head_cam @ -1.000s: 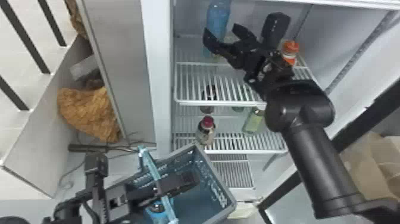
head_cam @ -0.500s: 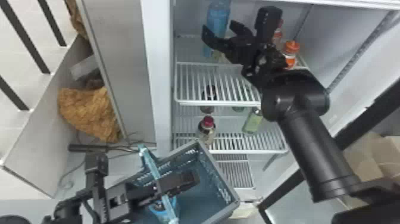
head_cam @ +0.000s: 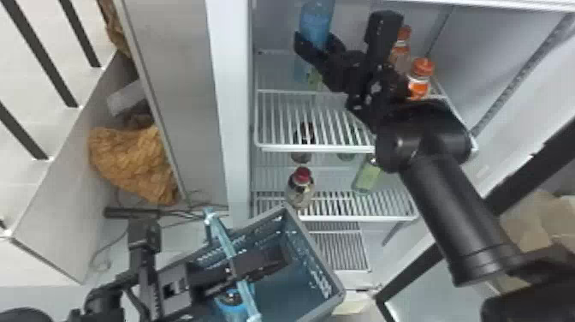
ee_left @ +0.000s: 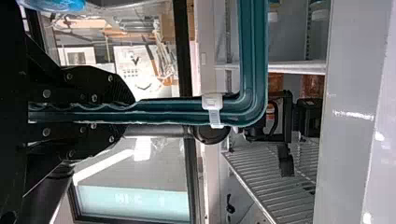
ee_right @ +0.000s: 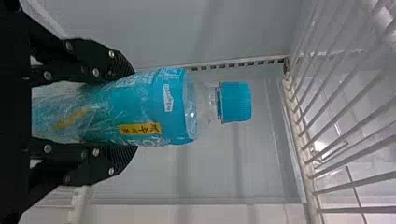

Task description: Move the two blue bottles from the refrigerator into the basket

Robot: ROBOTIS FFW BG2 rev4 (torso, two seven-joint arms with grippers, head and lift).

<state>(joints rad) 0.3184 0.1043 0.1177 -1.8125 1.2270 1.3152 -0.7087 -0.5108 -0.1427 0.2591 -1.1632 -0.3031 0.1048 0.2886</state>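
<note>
The blue bottle at the far left of the upper refrigerator shelf is the one in work now, and it stands between the two fingers of the right gripper. The fingers touch it from both sides, so I judge that the grasp is made and the lifting comes next. The left gripper is closed around the basket handle, at the near left. In the basket there is already another blue bottle, partly covered by the arm, so this seems to be the last one. The next move should raise the bottle a little, draw it out over the near edge of the shelf without knocking this edge, then lower it into the basket.
</note>
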